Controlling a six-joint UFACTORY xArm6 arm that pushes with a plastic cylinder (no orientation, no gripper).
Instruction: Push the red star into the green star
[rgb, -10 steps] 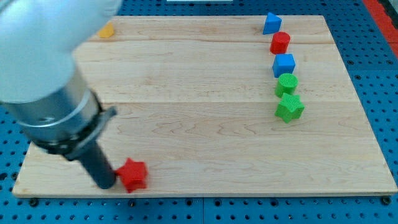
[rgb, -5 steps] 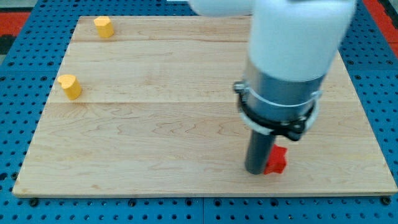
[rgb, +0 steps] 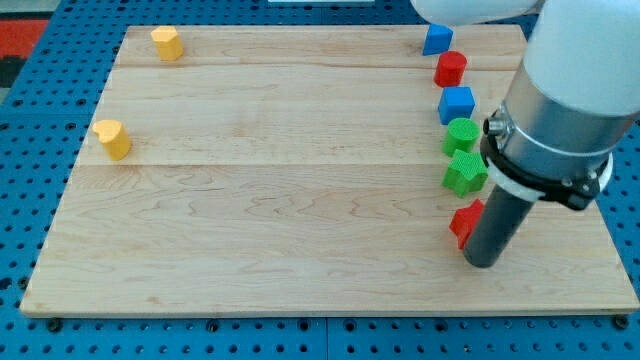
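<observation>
Touching red star (rgb: 464, 221) from the view's right, my tip (rgb: 482, 263); green star (rgb: 464, 172) just above; no hand on this rod; nothing between them on worktop (rgb: 280, 200).

You see a board (rgb: 300, 200) of pale wood with fine grain, smooth and slightly satin. Around the board, the blue base (rgb: 30, 200) looks like painted perforated metal. The red star (rgb: 465, 222) and the green star (rgb: 464, 172) near the board's right edge look like matt plastic. My tip (rgb: 482, 264) looks dark, matt and smooth.
</observation>
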